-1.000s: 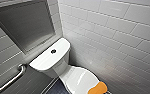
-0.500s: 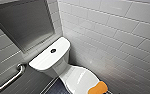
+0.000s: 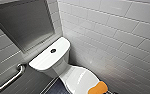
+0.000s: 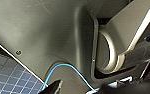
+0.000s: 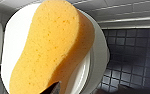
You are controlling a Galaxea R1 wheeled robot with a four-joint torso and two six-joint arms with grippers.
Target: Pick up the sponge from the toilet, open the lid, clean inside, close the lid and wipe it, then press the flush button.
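Observation:
The white toilet (image 3: 56, 65) stands in the corner with its cistern against the grey wall. The round dark flush button (image 3: 53, 50) sits in the middle of the cistern top. The lid (image 3: 79, 79) is down over the bowl. The orange-yellow sponge (image 3: 99, 88) lies on the front end of the lid. In the right wrist view the sponge (image 5: 51, 47) shows large and close, resting flat on the lid (image 5: 98, 57). My right gripper (image 5: 91, 90) hangs open just above it, holding nothing. My left gripper (image 4: 87, 90) is open and empty, close to the robot's own dark body.
A metal grab rail (image 3: 13, 77) runs along the wall left of the cistern. A large grey recessed panel (image 3: 23, 23) sits above it. White tiled wall (image 3: 116, 37) closes in the right side. Dark blue tiled floor (image 5: 131, 57) lies beside the bowl.

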